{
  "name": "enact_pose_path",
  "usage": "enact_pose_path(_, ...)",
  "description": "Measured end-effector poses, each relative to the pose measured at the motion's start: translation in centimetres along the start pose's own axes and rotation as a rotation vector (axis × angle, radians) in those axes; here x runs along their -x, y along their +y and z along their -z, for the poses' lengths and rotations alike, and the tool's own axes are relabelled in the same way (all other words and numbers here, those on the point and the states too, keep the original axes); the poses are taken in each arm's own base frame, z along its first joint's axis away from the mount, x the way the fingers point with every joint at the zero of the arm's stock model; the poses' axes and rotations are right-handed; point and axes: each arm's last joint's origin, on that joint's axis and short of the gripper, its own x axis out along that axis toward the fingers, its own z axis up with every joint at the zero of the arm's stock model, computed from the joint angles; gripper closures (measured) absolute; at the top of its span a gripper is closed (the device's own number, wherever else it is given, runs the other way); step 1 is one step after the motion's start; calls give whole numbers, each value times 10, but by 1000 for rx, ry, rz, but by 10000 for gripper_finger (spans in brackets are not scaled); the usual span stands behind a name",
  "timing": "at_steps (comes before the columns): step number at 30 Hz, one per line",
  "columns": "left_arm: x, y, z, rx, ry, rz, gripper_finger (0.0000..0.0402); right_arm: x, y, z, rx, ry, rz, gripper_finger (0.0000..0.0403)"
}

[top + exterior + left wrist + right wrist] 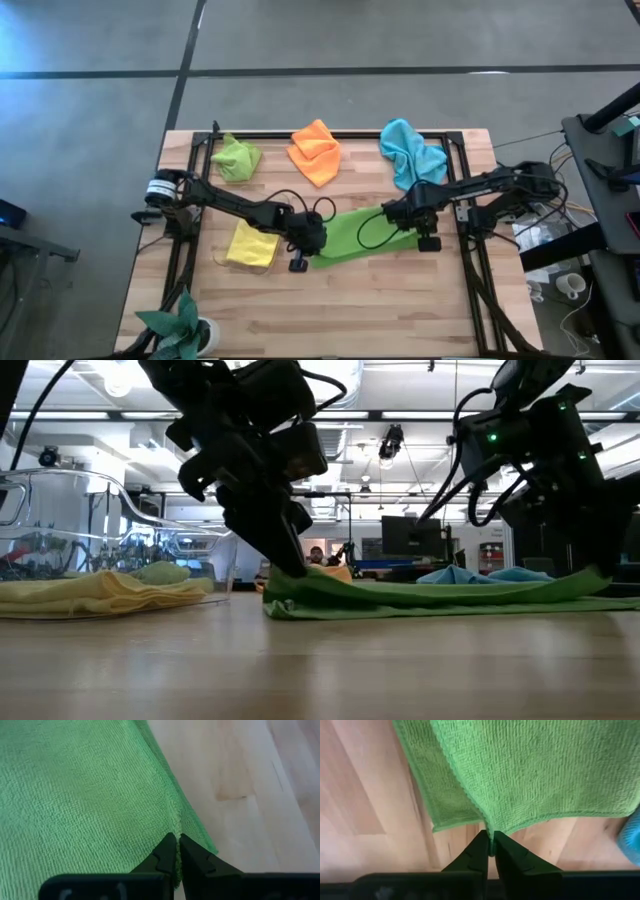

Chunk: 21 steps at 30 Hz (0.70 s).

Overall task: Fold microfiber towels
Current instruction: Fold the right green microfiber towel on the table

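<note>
Pinched between two dark fingertips in each wrist view is the hem of the darker green towel (352,234), a looped microfibre cloth with a stitched border, lying doubled near the middle of the bench (400,310). The left hand (298,262) is clamped shut on the towel's end nearest the yellow towel (250,245); the right hand (428,240) grips the opposite end, its fingers all but closed on the thin edge. From table height the cloth sags between the two, one layer over another.

To fold it well, I judge both hands should travel together at equal height, keeping the held edge taut and parallel to the layer below, then lay hem on hem before letting go; uneven pull would skew the soft pile.

Lime green (237,158), orange (316,150) and light blue (410,152) towels lie crumpled along the far edge, well apart. A plant (180,325) stands at the near left corner.
</note>
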Motion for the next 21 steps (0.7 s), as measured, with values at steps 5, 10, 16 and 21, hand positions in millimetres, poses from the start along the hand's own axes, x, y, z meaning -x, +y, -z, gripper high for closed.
enact_pose_path(5, 0, 0, 0, -2, 0, 7, 402, -2, 0, -1, 4, 17, -3, 366)
enact_pose_path(10, 2, -1, -2, -4, -9, 7, 402, -1, 0, -1, 0, 23, -3, 388)
enact_pose_path(16, 9, -2, -8, -8, -30, 7, 402, 7, 5, 1, 1, 54, 6, 393)
enact_pose_path(21, 8, -4, -7, -12, -28, 41, 402, 4, 14, 2, 16, 55, -22, 393)
